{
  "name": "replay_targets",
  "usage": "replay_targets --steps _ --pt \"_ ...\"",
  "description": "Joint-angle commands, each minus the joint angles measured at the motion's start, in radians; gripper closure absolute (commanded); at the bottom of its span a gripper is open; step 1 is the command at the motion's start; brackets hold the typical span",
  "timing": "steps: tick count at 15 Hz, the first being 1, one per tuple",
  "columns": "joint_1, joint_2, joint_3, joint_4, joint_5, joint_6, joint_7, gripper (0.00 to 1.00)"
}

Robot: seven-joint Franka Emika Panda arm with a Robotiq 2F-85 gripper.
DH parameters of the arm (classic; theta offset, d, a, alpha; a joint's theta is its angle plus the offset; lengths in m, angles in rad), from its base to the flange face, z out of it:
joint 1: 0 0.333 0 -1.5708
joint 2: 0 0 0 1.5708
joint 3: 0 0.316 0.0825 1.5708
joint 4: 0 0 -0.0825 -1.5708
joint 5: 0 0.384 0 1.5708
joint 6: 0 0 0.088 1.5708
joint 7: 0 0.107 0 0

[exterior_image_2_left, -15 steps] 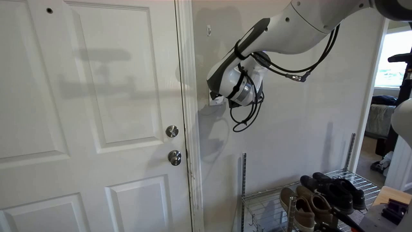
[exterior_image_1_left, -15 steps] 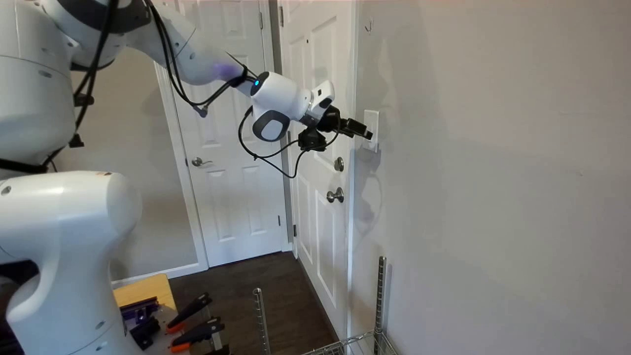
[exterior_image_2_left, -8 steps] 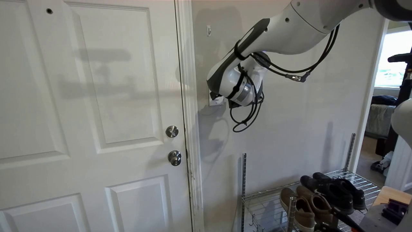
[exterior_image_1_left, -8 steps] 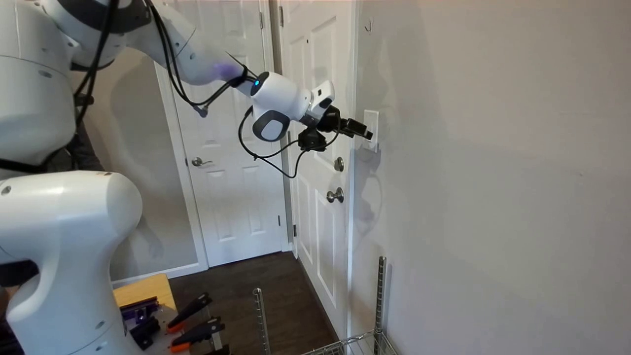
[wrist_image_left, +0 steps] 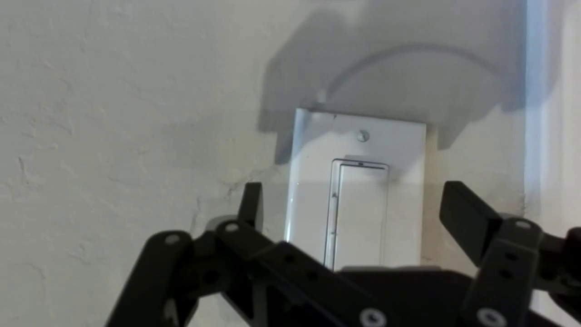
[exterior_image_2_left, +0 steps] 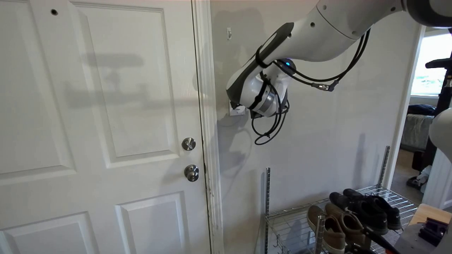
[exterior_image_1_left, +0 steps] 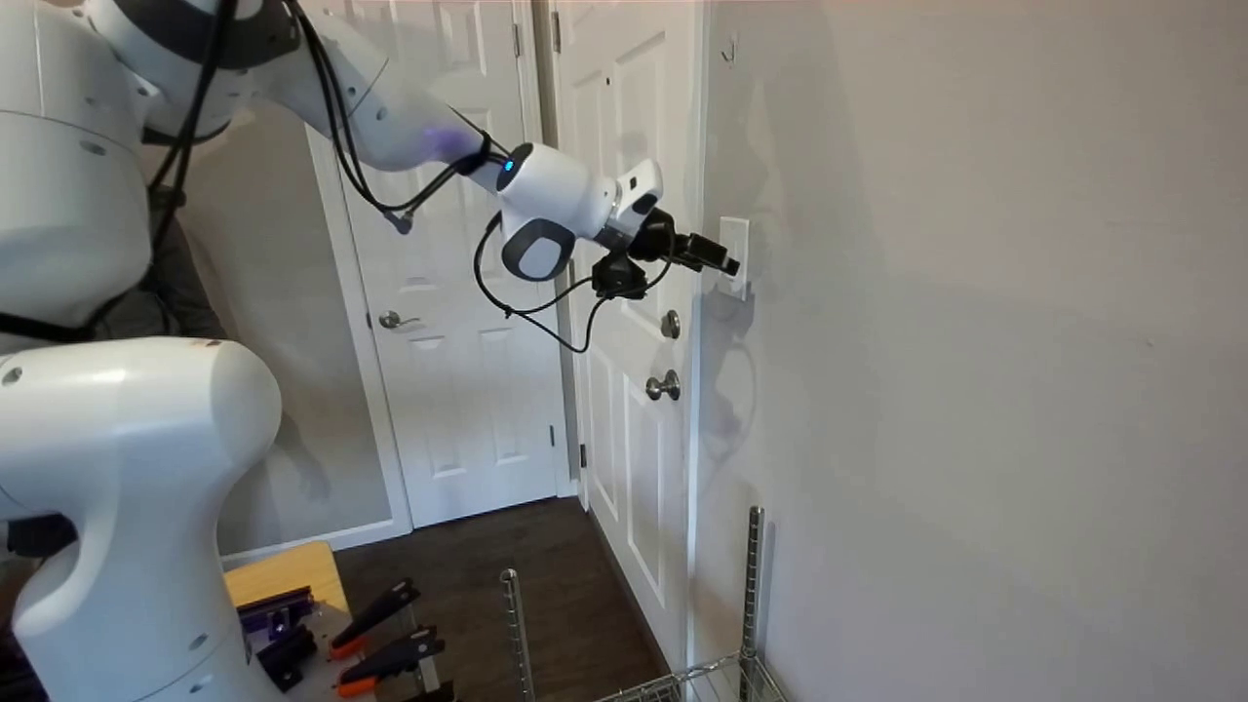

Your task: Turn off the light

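1. Nearest in the wrist view, the jaws are released and spread wide, gripping nothing. One fingertip [wrist_image_left: 251, 204] stands at 9 o'clock of the cover plate [wrist_image_left: 405, 190], the other at 3 o'clock, both beyond its edges. In an exterior view a black tip overlaps the plate [exterior_image_1_left: 735, 232]; whether it touches plate or wall [wrist_image_left: 136, 113] cannot be told.
2. Beyond the gap between the jaws is the rocker switch [wrist_image_left: 361, 213], at 4 o'clock of the wrist view's centre, set in the plate with a screw [wrist_image_left: 362, 136] at its 12 o'clock. The jaws hide its 6 o'clock end.
3. It should handle as light, stiff, smooth plastic with a short travel; a modest push ought to do, and a hard shove might crack the plate. There is little to clasp, so the place to work is the face of one end, probably pressed with the jaws drawn together.
4. The wrist view seems turned over: the door frame [wrist_image_left: 549, 172] lies at the plate's 3 o'clock there, yet in an exterior view the frame [exterior_image_2_left: 208, 123] is at its 9 o'clock. So the wrist view's 12 o'clock end is likely the lower one, by custom the off side.
5. Farther off, the deadbolt [exterior_image_2_left: 188, 144] on the door [exterior_image_2_left: 102, 116] sits at 8 o'clock of the plate, well apart.
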Motion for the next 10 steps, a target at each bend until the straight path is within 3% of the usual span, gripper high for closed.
replay_targets --steps 1,10 --pt "0.055 0.114 -0.09 0.038 0.046 0.0 0.082 0.0" --pt "0.121 0.271 -0.156 0.009 0.168 0.0 0.228 0.0"
